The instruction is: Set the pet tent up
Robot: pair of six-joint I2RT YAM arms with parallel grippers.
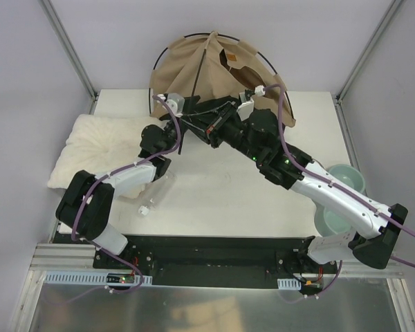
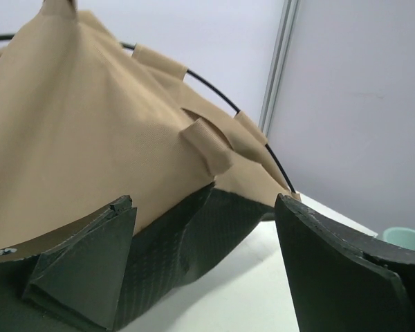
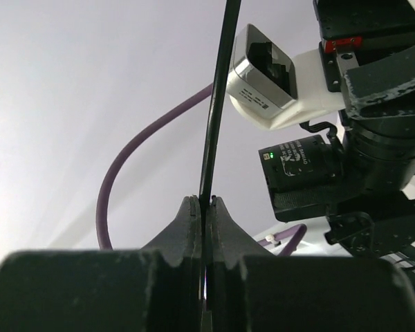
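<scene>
Near the middle of the table (image 1: 221, 194), we clamp a thin black pole (image 3: 219, 97) in our right gripper (image 3: 206, 207). It runs toward 12 o'clock into the pet tent (image 1: 218, 69), slumped at the far edge. Our left gripper (image 2: 204, 207), jaws apart, sits nearer the fabric.

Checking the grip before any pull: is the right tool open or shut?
Shut on the thin black tent pole: the right tool shows both dark fingers meeting around it, no gap.
</scene>
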